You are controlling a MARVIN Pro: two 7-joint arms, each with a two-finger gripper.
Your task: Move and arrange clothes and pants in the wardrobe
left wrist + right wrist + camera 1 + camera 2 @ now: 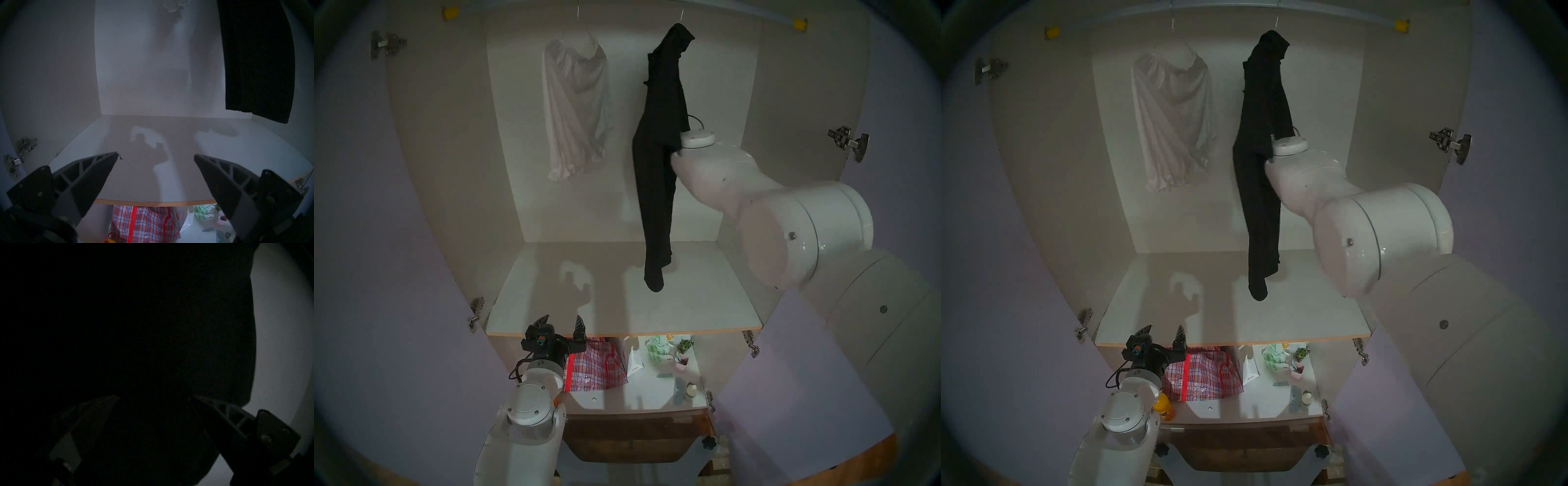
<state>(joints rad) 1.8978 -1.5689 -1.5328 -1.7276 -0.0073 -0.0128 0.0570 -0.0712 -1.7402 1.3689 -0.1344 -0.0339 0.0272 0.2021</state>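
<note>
Large wardrobe (449, 176) with off-white inner panels, pale lilac doors swung wide, metal hinges, rail with yellow end brackets (800, 23) across the top. Thin white top with ruffled hem (573, 112) hanging on a white wire hanger (578, 13) toward the left end of the rail, above the back-left part of the white shelf board (619, 305). Large black collared shirt (660, 169) hanging on its own hanger to the right of centre, hem low over the back of the shelf, not clearly touching. Left gripper (561, 327) black, fingers spread wide, empty, at the front-left edge of the shelf; same wide gap in the wrist view (155, 155). Right gripper (155, 398) pushed into the black shirt, fabric filling the wrist view; fingers apart with dark cloth bunched between them, grip on cloth cannot be told. Red-and-white checked plastic bag (595, 366) below the shelf's front edge, left of small clutter.
</note>
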